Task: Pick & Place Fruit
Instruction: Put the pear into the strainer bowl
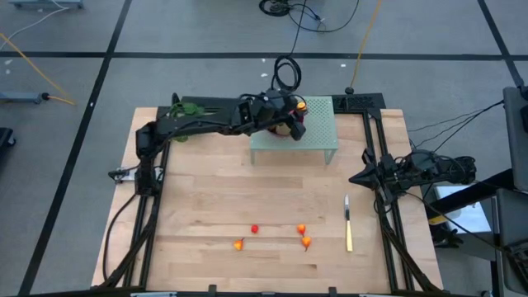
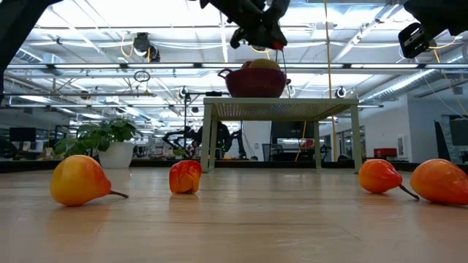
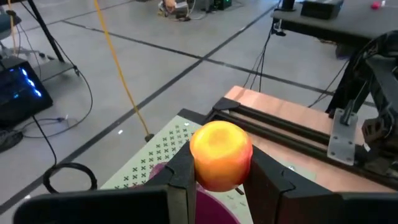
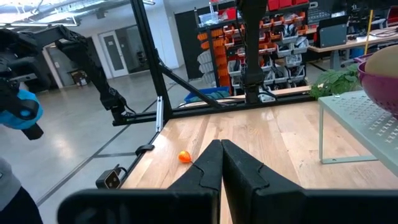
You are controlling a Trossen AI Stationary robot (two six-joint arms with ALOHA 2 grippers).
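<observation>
Orange-yellow fruit (image 3: 220,155) clamped in left gripper (image 3: 221,171) over purple bowl (image 2: 255,82) on green stand (image 1: 313,132), upper centre of high view: lower inside rim before releasing; right gripper (image 4: 221,163) clenched empty at right edge.

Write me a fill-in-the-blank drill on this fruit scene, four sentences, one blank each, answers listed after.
1. The left claw grips a yellow-orange fruit above the ____ bowl.
2. The bowl stands on a pale green perforated ____.
3. The right claw is ____ and holds nothing.
4. In the high view, the knife lies on the wooden table to the ____ of the loose fruit.

Missing words: purple; stand; shut; right
</observation>
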